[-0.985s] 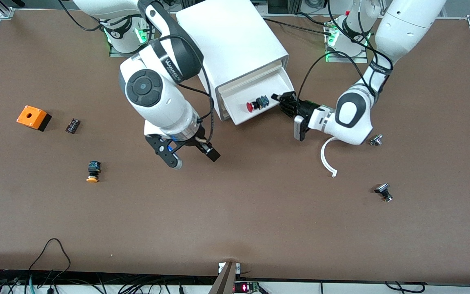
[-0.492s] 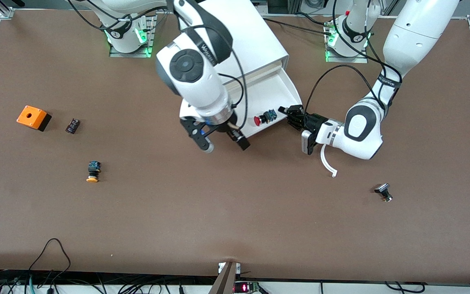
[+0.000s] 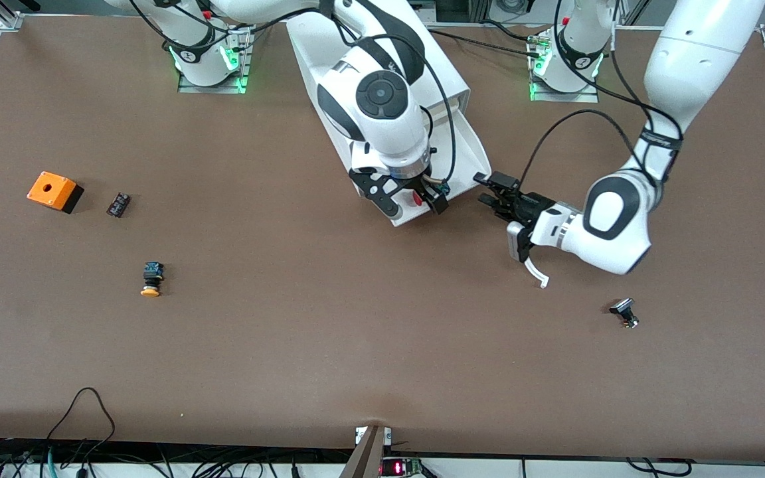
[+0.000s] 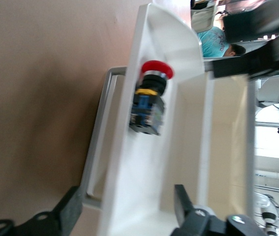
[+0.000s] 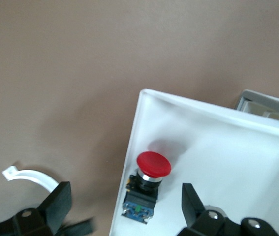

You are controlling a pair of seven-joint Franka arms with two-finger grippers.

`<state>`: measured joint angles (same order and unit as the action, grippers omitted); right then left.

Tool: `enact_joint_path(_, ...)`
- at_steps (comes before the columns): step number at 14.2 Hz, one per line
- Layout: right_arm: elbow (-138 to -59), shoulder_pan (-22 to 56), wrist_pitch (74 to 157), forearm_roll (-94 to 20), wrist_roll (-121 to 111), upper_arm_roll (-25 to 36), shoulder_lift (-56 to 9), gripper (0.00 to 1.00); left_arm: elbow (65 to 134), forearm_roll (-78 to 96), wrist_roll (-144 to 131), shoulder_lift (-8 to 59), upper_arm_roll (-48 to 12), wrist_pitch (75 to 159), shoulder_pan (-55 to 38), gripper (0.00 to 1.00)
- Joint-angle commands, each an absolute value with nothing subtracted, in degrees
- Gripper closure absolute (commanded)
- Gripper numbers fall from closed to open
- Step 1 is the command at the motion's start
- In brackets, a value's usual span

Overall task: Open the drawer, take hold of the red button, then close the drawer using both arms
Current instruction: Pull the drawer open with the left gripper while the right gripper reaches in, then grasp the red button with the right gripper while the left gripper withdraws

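Note:
The white drawer (image 3: pixel 472 149) stands pulled out of its white cabinet (image 3: pixel 452 76). The red-capped button (image 3: pixel 417 198) lies on its side in the drawer near the front wall, mostly hidden under my right hand. My right gripper (image 3: pixel 413 202) hangs open just over the button; in the right wrist view the button (image 5: pixel 146 184) lies between the spread fingers (image 5: pixel 191 201), untouched. My left gripper (image 3: pixel 492 188) is open and empty beside the drawer's front corner, toward the left arm's end. The left wrist view shows the button (image 4: pixel 149 98) inside the drawer (image 4: pixel 144 162).
A white curved strip (image 3: pixel 536 271) lies under the left wrist. A small black-and-metal part (image 3: pixel 623 312) lies nearer the camera. Toward the right arm's end are an orange box (image 3: pixel 54 190), a small dark part (image 3: pixel 118 204) and an orange-yellow-capped button (image 3: pixel 151 279).
My right arm swung from the table in front of the cabinet to over the drawer. The drawer slid farther out, and my left gripper let go and backed off its front corner.

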<state>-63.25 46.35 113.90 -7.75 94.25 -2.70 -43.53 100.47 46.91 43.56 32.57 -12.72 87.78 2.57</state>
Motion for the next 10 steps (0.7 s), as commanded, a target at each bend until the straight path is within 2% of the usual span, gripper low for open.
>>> enact_joint_path(1,-61.5,48.3,114.0,-8.3,96.6,-2.1,-46.3,0.01,92.4,40.6,32.1,31.3,-12.7,80.4,3.3,0.00)
enact_joint_path(6,-61.5,49.1,114.7,-8.3,98.3,-2.1,-47.6,0.03,79.3,27.8,13.2,31.0,-12.8,70.5,4.9,0.00)
enact_joint_path(8,-61.5,49.7,114.9,-8.3,98.4,-2.1,-47.9,0.13,76.4,19.9,6.3,29.4,-13.7,68.2,3.7,0.00)
enact_joint_path(10,-61.5,50.0,115.0,-8.1,98.4,-2.1,-47.9,0.34,75.9,11.6,0.9,26.9,-13.9,68.1,1.2,0.00)
